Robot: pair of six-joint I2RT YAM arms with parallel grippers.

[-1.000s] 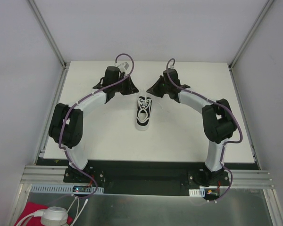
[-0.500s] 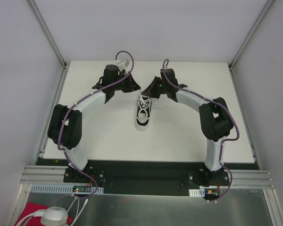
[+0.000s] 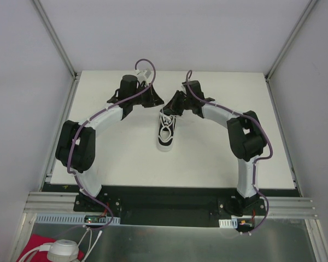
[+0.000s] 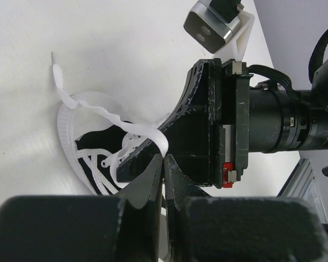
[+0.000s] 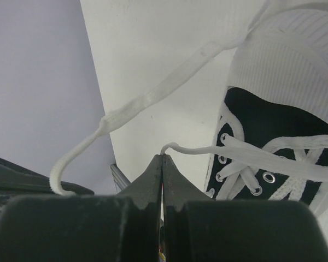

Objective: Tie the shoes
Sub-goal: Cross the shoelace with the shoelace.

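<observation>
Overhead view: the sneaker [image 3: 165, 134] lies flat in the middle of the white tabletop [image 3: 218, 158], its white toe toward the top of the frame and its heel toward the bottom. Both arms curve in from either side and meet just above the toe end. The left gripper [image 3: 154, 102] is at upper left of the shoe, the right gripper [image 3: 171, 107] at upper right, and the two are very close together.

On the left wrist camera the fingers are pressed fully together at bottom centre. A flat lace [image 4: 106, 112] runs right into those closed tips and looks pinched there. From the tips it stretches up and left across the ribbed toe rim, and its free end lies on the tabletop at upper left. The black upper and its crossed lacing show at lower left of this view. The other arm's black gripper fills the right side, close beside the fingertips.

On the right wrist camera the jaws are again clamped tight at bottom centre, with no gap between them. A thin lace [image 5: 208, 150] comes off the eyelets at right and ends exactly at the tips, gripped there. The flat lace crosses this frame diagonally, from the toe at upper right down to lower left. The shoe fills the right half of the view, with its black tongue area and metal eyelets in sight.
</observation>
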